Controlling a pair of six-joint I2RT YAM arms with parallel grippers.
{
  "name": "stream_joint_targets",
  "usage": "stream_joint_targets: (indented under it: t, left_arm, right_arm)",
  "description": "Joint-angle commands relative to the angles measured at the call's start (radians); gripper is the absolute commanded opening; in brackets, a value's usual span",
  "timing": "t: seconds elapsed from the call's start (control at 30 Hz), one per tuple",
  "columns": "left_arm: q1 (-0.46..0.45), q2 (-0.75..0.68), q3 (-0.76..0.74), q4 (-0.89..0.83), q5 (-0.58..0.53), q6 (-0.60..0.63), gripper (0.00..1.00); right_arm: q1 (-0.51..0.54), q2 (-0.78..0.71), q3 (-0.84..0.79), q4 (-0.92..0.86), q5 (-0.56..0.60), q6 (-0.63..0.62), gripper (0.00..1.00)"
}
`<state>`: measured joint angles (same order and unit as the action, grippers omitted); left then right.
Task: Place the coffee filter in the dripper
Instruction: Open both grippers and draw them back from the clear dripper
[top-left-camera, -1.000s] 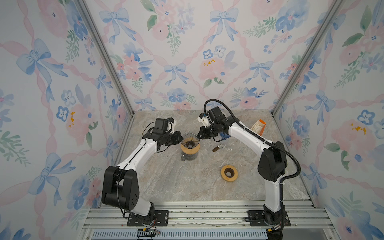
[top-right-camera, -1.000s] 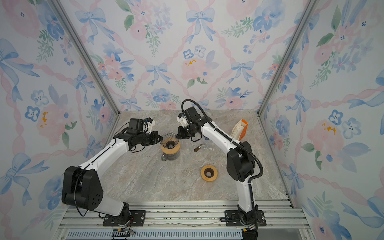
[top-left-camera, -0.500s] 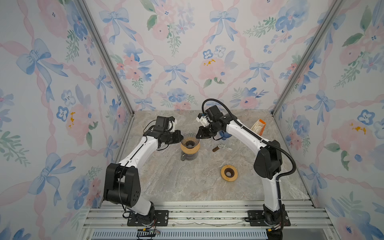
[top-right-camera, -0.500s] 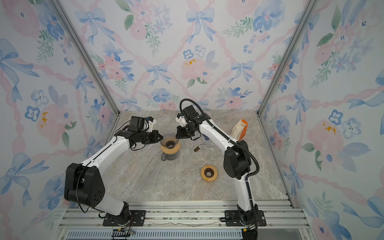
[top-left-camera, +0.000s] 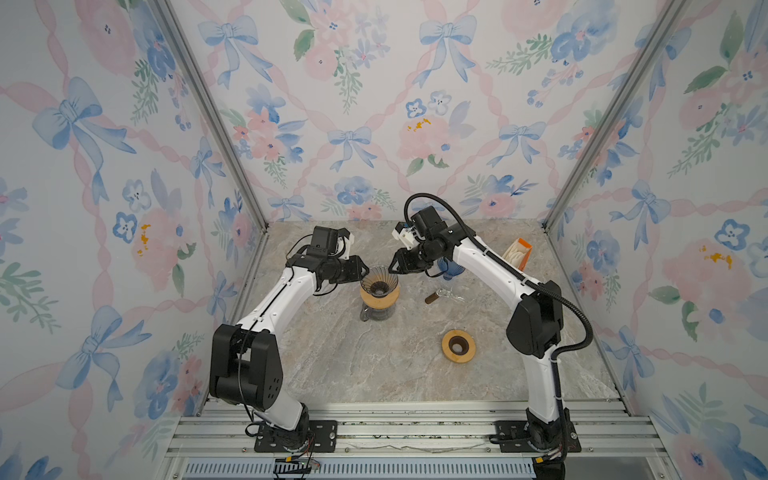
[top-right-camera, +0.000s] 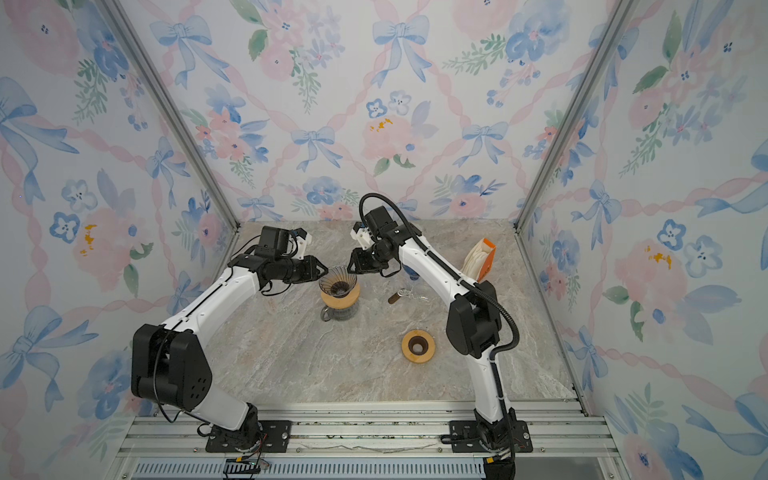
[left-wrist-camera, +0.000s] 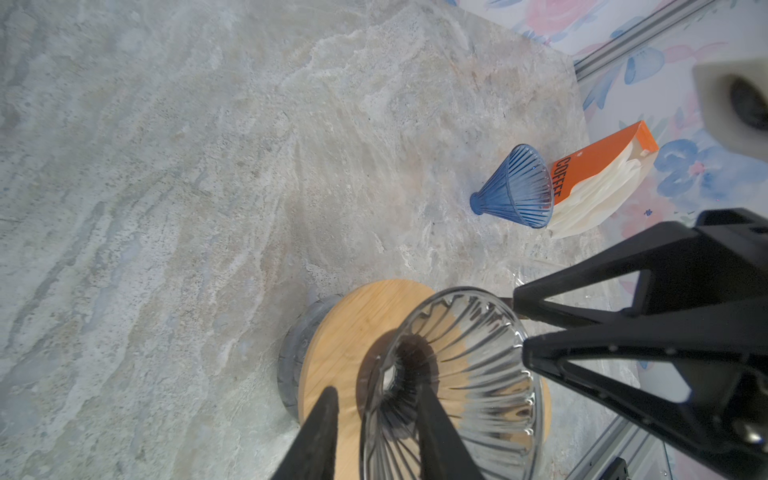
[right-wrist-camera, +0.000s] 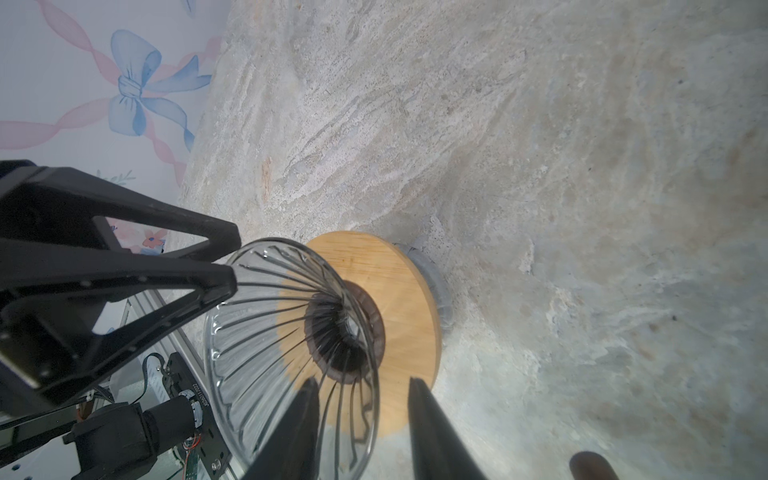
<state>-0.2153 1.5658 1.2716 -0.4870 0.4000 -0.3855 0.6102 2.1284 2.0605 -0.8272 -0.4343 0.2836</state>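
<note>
Wooden ring (top-left-camera: 468, 352), wood-handled utensil (top-left-camera: 433, 298), marble tabletop (top-left-camera: 353, 365), floral walls (top-left-camera: 374, 83)

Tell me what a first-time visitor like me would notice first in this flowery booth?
The clear glass dripper, standing on a wooden collar over a glass carafe at the back middle of the marble table, draws the eye first. The left gripper and right gripper flank it, each with open jaws astride its rim. Farther back right, a blue dripper stands beside an orange box of white paper filters.
</note>
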Motion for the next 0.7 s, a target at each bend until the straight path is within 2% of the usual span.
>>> stream_joint_targets:
  t: [0.0, 0.1, 0.33, 0.5, 0.67]
  left_arm:
    - [0.001, -0.014, 0.03, -0.018, 0.002, 0.011, 0.37]
    - [0.0, -0.034, 0.043, -0.019, 0.009, 0.013, 0.4]
    - [-0.004, -0.11, 0.058, -0.018, 0.005, 0.022, 0.48]
    - [-0.02, -0.167, 0.047, -0.017, 0.007, 0.044, 0.62]
    - [-0.053, -0.214, 0.027, -0.017, 0.0, 0.075, 0.77]
  right_arm:
    - [-0.003, -0.061, -0.022, 0.056, 0.013, 0.004, 0.42]
    - [-0.001, -0.11, -0.063, 0.091, 0.059, -0.003, 0.51]
    - [-0.001, -0.234, -0.171, 0.175, 0.159, -0.032, 0.64]
    - [-0.003, -0.333, -0.281, 0.258, 0.224, -0.053, 0.74]
    - [-0.013, -0.383, -0.324, 0.235, 0.281, -0.093, 0.76]
